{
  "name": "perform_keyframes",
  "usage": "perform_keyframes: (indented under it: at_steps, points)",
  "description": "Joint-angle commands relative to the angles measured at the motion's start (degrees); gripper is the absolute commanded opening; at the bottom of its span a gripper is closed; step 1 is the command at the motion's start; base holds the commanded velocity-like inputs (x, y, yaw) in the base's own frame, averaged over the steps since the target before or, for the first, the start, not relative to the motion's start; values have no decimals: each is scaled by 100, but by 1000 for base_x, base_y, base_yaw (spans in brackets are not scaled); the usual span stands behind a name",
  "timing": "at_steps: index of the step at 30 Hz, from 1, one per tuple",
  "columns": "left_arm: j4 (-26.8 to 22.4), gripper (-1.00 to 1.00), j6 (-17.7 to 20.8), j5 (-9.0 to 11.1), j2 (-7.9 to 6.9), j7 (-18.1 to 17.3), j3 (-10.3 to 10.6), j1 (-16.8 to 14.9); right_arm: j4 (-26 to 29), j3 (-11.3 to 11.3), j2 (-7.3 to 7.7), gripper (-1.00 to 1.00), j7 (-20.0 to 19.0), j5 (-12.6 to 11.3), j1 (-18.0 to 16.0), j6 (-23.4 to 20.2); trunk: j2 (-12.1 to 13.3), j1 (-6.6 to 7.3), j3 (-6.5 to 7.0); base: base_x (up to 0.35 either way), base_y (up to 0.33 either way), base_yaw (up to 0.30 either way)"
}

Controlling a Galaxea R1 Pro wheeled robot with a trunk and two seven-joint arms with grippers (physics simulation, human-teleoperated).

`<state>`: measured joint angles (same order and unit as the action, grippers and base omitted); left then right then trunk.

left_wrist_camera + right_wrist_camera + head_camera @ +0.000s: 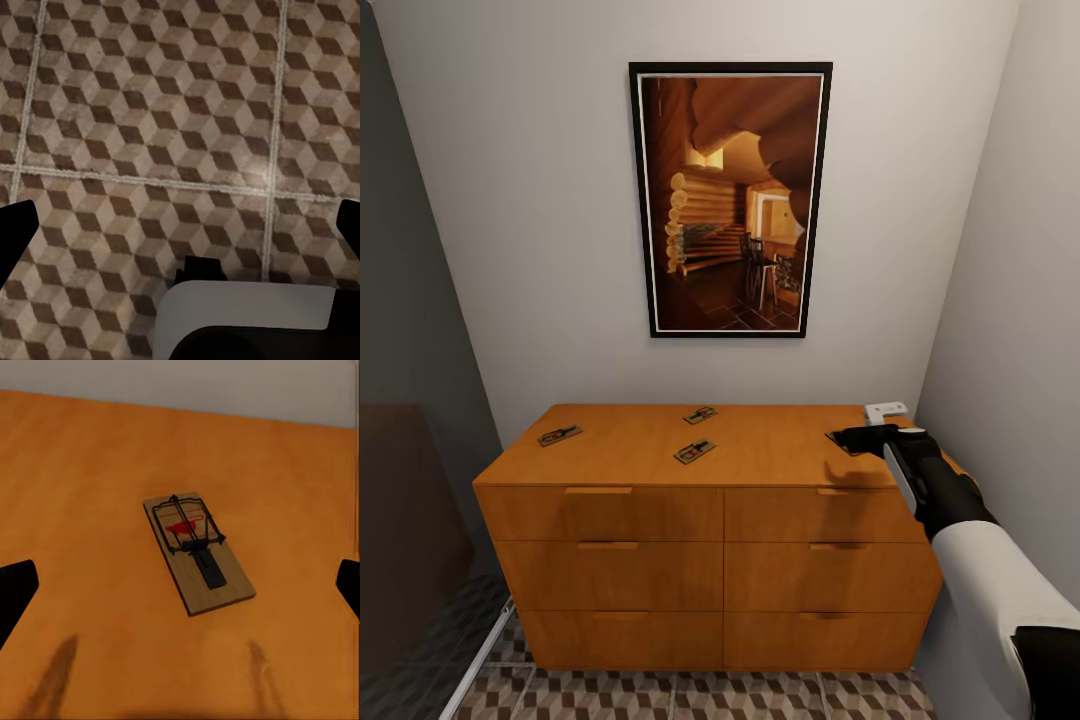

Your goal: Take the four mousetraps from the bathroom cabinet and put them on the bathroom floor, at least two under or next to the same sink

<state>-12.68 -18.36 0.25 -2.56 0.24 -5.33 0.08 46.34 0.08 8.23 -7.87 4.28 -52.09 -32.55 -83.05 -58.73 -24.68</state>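
Floor tiles (150, 112) under the left gripper (180, 225), its fingers spread with nothing between, carry no trap. Right gripper (857, 438), open and unladen, hovers over one mousetrap (196, 550) at the cabinet top's (780, 455) right end. Three more traps (694, 451) (560, 435) (700, 414) lie mid-frame and left. Judged: none moved yet.
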Motion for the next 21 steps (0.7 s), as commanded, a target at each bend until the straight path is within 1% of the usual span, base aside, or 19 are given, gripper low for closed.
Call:
perform_keyframes:
  at_steps: [1,9,15,21]
  points:
    - [-6,100,-10,2,1,2,-12,1,8,1,8,100,-37,45,-3,-16,-3,0,-5,0,0,0]
    - [-6,100,-10,2,1,2,-12,1,-90,0,36,100,-43,46,-3,106,-3,0,-5,1,0,0]
    - [-6,100,-10,2,1,2,-12,1,-113,1,38,100,-42,45,-3,116,-3,0,-5,86,0,0]
    - [-7,100,-12,2,1,2,-12,1,-152,1,38,100,-44,46,-3,138,-3,0,-5,23,0,0]
